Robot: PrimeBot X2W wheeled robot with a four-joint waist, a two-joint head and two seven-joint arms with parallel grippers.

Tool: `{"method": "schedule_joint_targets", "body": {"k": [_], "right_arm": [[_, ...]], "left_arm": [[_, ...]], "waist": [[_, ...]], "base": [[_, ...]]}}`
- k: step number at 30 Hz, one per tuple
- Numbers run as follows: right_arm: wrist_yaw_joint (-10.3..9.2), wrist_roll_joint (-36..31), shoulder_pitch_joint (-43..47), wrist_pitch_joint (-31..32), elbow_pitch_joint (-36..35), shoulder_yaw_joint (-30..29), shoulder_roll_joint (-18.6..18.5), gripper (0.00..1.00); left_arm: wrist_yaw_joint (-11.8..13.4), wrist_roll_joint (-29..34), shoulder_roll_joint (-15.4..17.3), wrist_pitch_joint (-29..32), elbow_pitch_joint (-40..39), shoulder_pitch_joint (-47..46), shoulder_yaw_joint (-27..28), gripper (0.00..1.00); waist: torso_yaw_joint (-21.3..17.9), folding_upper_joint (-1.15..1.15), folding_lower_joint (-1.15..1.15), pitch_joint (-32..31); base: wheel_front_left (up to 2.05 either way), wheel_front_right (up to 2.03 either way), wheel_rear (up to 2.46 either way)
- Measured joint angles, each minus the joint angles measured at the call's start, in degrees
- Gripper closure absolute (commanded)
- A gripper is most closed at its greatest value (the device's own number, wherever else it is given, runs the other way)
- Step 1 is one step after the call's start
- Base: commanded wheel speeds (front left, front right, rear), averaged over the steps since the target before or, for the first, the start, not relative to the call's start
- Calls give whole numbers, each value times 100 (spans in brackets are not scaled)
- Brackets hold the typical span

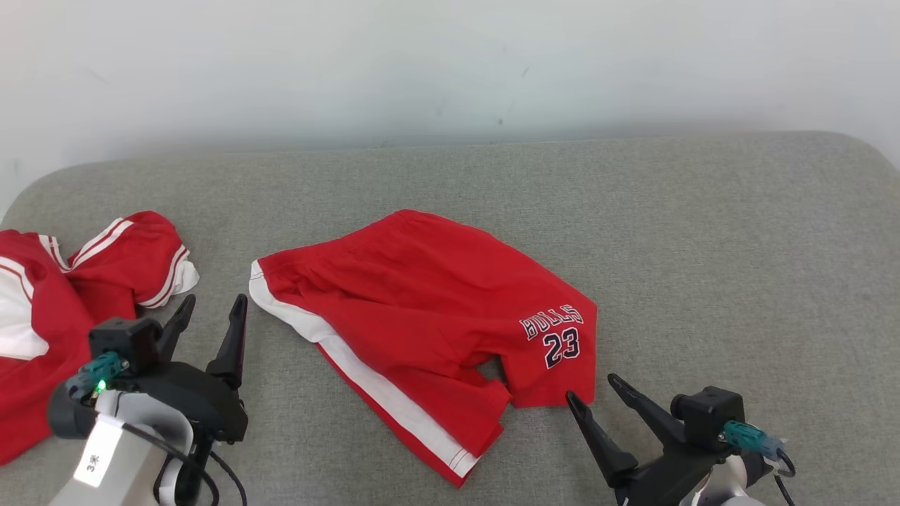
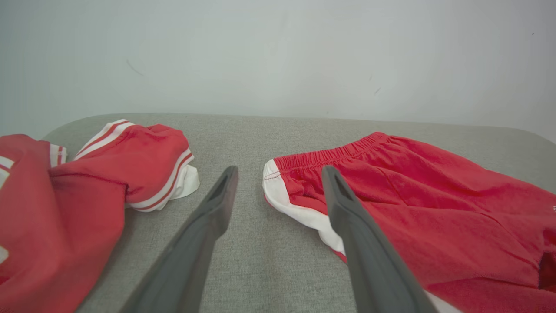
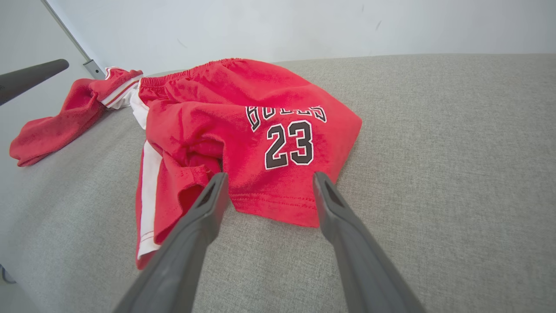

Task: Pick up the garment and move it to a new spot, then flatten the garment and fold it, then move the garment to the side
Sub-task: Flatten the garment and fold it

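Observation:
The garment (image 1: 422, 309) is a pair of red shorts with white side stripes and "BULLS 23" printed on one leg, lying loosely spread on the grey cushioned surface (image 1: 703, 246). Its waistband end (image 2: 330, 156) points left, the printed leg hem (image 3: 278, 204) faces my right gripper. My left gripper (image 1: 214, 306) stands open just left of the waistband corner, holding nothing. In the left wrist view the left gripper (image 2: 280, 171) has its tips beside the white stripe. My right gripper (image 1: 594, 390) is open at the printed leg's hem, and in its own view the right gripper (image 3: 269, 178) frames that hem without gripping it.
A second red garment with white trim (image 1: 77, 281) lies crumpled at the surface's left end, close to my left arm. A pale wall (image 1: 450, 63) runs behind the surface. Bare grey cushion stretches to the right of the shorts.

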Motion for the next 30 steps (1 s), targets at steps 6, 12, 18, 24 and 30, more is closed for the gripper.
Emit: {"method": "schedule_joint_targets", "body": {"k": [6, 12, 18, 24, 30], "right_arm": [[-140, -266, -163, 160, 261, -21, -102, 0], [-252, -354, -449, 347, 695, -29, -175, 0], [-252, -348, -759, 547, 1237, 14, -99, 0], [-252, -342, -986, 717, 1690, 63, 45, 0], [-250, -342, -1096, 902, 2065, 103, 77, 100]], "left_arm": [[178, 3, -7, -5, -647, 150, 93, 0], [285, 67, -11, -7, -1201, 319, 189, 0], [381, 263, -54, -8, -1633, 536, 222, 0], [433, 266, -142, -12, -1850, 962, 272, 0], [482, 417, -135, -13, -1852, 1069, 243, 0]], "waist": [[122, 0, 1, 17], [310, 0, 1, 81], [515, 0, 1, 118], [639, 0, 1, 103], [657, 0, 1, 82]], "base": [[0, 0, 0], [0, 0, 0], [0, 0, 0], [0, 0, 0], [0, 0, 0]]}}
